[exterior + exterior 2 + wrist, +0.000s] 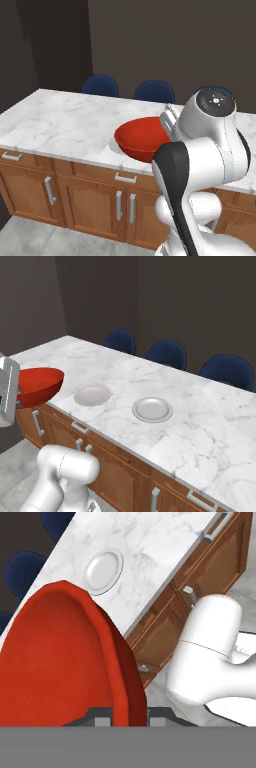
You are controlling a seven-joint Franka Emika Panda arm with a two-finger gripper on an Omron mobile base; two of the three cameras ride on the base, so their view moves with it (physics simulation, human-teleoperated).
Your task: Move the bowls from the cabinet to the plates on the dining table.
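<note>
Red bowl (142, 138): we pinch its rim in our gripper (129, 714), fingers pressed onto the wall
Where: held above the dining table's (210, 421) near edge
Relation: nearer plate (92, 395) lies right of the bowl; second plate (152, 409) farther right
Arm: elbow bent, wrist reaching forward over the near edge

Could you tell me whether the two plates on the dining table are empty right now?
Empty: both plates lie bare on the dining table; the red bowl is held off to the side.
</note>
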